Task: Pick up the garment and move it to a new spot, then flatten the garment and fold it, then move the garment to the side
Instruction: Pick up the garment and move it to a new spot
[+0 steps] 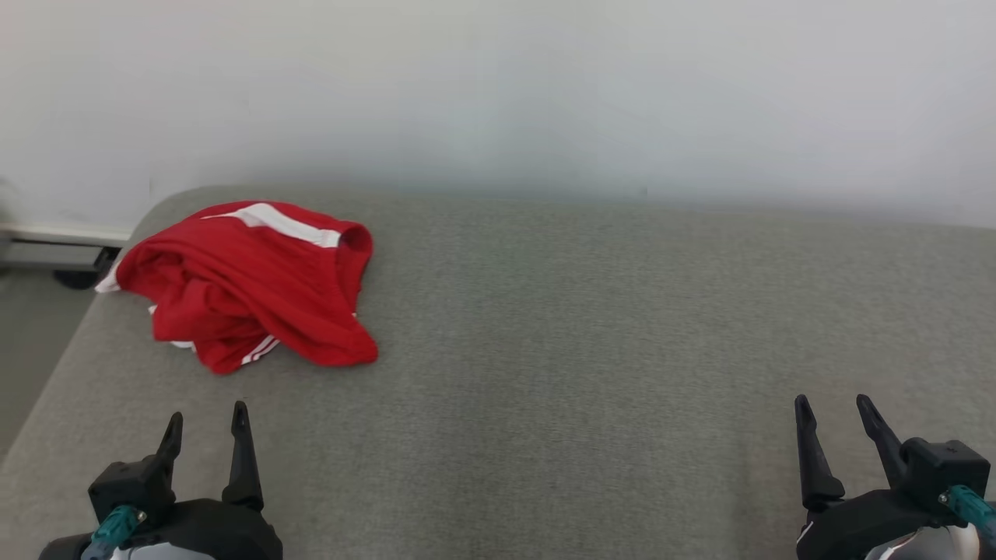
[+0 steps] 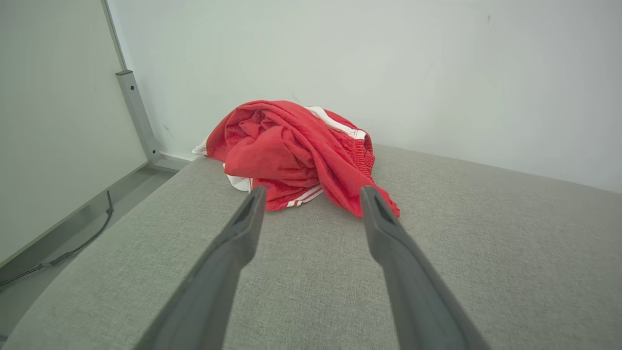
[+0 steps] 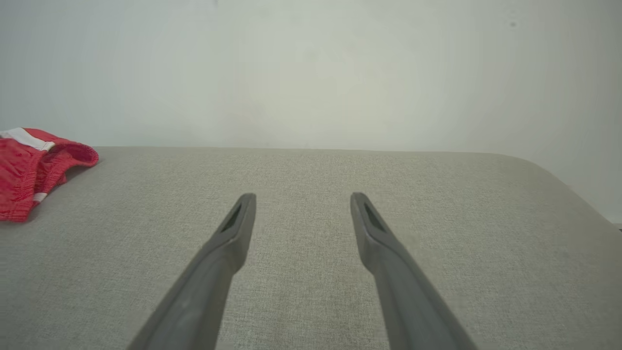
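**Red garment heaped at the far left, both pincers spread and empty**

The garment, red with white stripes, lies crumpled in a heap on the far left part of the grey fabric surface. It is close to the rounded left corner and near the pale wall. My left pincer sits on my side of the heap, near it but clear of the cloth, fingers apart and pointing towards it with nothing between them. My right pincer is well apart from the garment at the lower right, fingers likewise spread over bare fabric, holding nothing.

From the left wrist I see the heap straight ahead past the fingertips, with its gathered waistband on the right and a loose flap trailing towards the right-hand finger. That view also gives me a grey metal post against the wall and a dark cable on the floor beside the surface. From the right wrist, the waistband end of the garment sits at the left edge, and the surface's rounded right corner comes into sight
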You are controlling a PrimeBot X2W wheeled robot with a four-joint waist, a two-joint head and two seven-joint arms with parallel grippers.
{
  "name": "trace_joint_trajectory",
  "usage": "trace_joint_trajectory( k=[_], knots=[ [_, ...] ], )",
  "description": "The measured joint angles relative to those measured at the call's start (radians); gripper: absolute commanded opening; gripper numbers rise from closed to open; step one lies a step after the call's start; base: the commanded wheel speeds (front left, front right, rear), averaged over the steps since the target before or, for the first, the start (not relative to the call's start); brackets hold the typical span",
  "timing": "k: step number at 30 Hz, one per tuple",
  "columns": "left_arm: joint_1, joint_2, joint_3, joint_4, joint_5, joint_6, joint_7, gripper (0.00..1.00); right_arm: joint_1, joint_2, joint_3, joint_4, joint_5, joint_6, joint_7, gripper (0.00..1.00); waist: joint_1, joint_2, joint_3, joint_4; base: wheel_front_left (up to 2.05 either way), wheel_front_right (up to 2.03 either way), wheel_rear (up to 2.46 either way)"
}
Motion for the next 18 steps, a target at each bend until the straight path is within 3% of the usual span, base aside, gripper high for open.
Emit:
trace_joint_trajectory(
  k=[18],
  knots=[
    [-0.001, -0.007, -0.001, -0.002, 0.0, 0.001, 0.013, 1.0, -0.006, 0.001, 0.022, 0.009, 0.0, 0.007, 0.008, 1.0, 0.0, 0.0, 0.007, 0.247, 0.0, 0.0, 0.0]
  ],
)
